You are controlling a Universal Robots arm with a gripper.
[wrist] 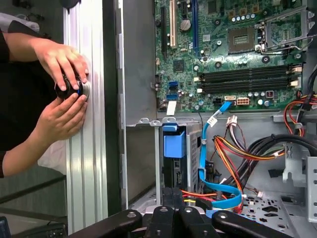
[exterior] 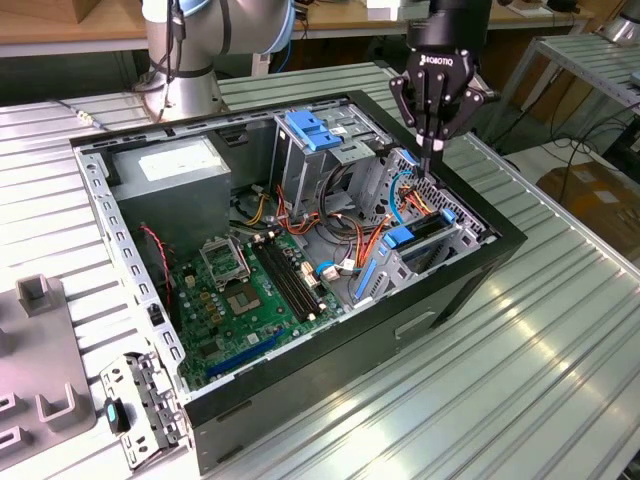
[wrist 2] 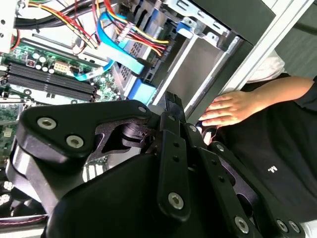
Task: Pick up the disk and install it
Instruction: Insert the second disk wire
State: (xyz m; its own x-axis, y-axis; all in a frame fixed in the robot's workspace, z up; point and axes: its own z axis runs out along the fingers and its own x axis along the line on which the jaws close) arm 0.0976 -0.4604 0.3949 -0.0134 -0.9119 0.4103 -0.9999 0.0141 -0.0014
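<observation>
One open black computer case (exterior: 300, 380) lies on the ribbed aluminium counter (exterior: 540, 340). From the exterior view's left, it holds a large grey metal box (exterior: 165, 185) with a white sticker, then a green motherboard (exterior: 240, 300), then a blue slotted plastic bracket (exterior: 315, 130). Right of centre, the flat silver-black disk with blue side rails (exterior: 405, 238) sits in the metal drive cage (exterior: 440, 245), amid orange and blue cables. At upper right the black claw (exterior: 437, 165) hangs over that cage, its fingers pressed together and pinching nothing. Installing looks to be the step in hand; I cannot tell whether the disk is fully home. Pressing it home calls for a straight push clear of the cables.
</observation>
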